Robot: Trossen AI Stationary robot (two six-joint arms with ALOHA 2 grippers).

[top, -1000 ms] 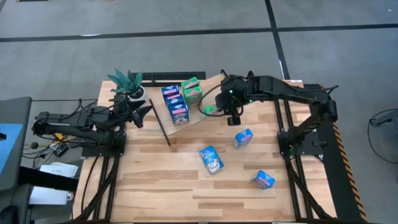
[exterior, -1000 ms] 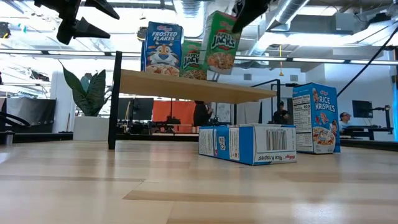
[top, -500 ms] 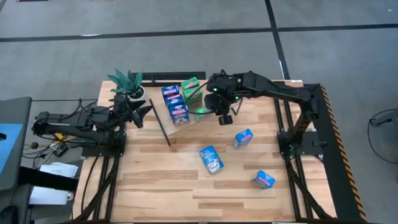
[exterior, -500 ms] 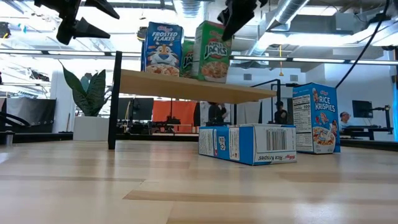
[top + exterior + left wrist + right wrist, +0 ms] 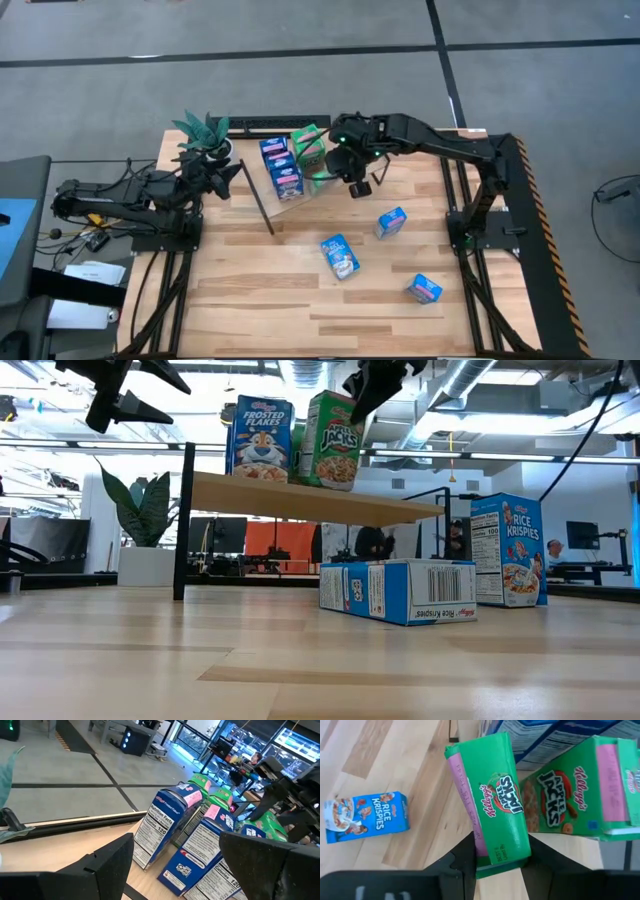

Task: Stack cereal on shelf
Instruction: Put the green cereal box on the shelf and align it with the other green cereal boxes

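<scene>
Between the fingers of the right gripper (image 5: 500, 851) we find a green cereal box (image 5: 490, 800), clamped at one end and tilted over the shelf (image 5: 300, 500). Just beside it stands a second green box (image 5: 572, 795), with blue boxes (image 5: 281, 167) beyond. In our judgement the held box should be squared upright and seated on the board before letting go, without nudging its neighbour. Well apart from this gripper, the left gripper (image 5: 222, 177) waits, fingers spread and empty.

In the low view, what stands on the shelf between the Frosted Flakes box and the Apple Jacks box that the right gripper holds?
Another green box, mostly hidden behind them; seen in the low view.
</scene>
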